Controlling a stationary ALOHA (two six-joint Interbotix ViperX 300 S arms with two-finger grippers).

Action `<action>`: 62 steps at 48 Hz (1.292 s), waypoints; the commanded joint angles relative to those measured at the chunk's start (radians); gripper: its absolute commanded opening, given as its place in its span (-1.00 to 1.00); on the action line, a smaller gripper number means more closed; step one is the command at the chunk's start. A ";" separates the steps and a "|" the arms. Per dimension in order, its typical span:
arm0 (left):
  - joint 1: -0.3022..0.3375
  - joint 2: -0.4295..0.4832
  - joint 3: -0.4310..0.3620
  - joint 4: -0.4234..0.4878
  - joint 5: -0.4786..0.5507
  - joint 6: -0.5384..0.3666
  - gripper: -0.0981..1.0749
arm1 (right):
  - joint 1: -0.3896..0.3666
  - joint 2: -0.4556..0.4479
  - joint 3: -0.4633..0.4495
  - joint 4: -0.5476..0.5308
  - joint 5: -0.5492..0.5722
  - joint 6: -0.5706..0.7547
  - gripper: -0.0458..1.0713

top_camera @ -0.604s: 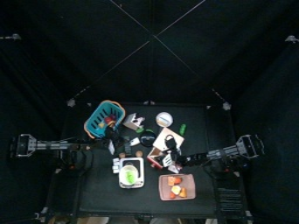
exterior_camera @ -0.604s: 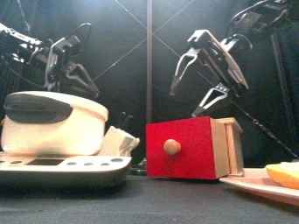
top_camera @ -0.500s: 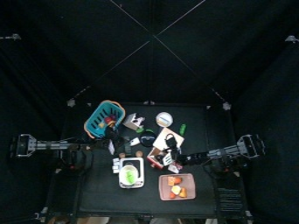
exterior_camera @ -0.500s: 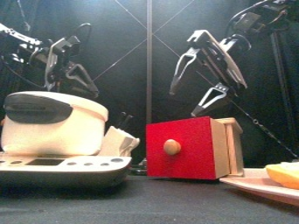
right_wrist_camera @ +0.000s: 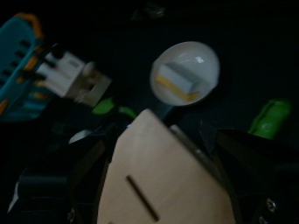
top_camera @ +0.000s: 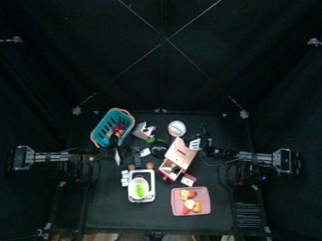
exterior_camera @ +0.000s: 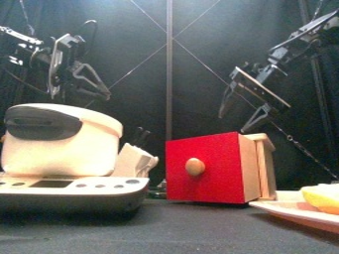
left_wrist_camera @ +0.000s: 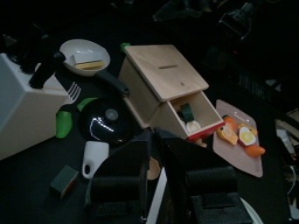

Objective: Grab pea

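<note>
jaws of left gripper are standing part open, those of right gripper spread, both empty; pea is lying behind the wooden box, probably light, stiff, slick plastic, best pinched across its narrow middle.

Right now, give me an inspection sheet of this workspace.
Surface: black table, crowded.
Job's things: pea lying behind the wooden box, untouched.
Clutter: teal basket; white bowl; wooden box with red drawer pulled out; plate of orange fruit.
End effectors: left end effector part open, right end effector open, both empty, raised above the table.
Cables: black ones looping at the arms.
Surroundings: black curtains all round.
</note>
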 commanded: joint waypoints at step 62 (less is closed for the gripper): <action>0.020 -0.002 0.017 -0.028 0.005 0.005 0.14 | -0.209 0.322 -0.081 0.443 0.083 -0.356 0.94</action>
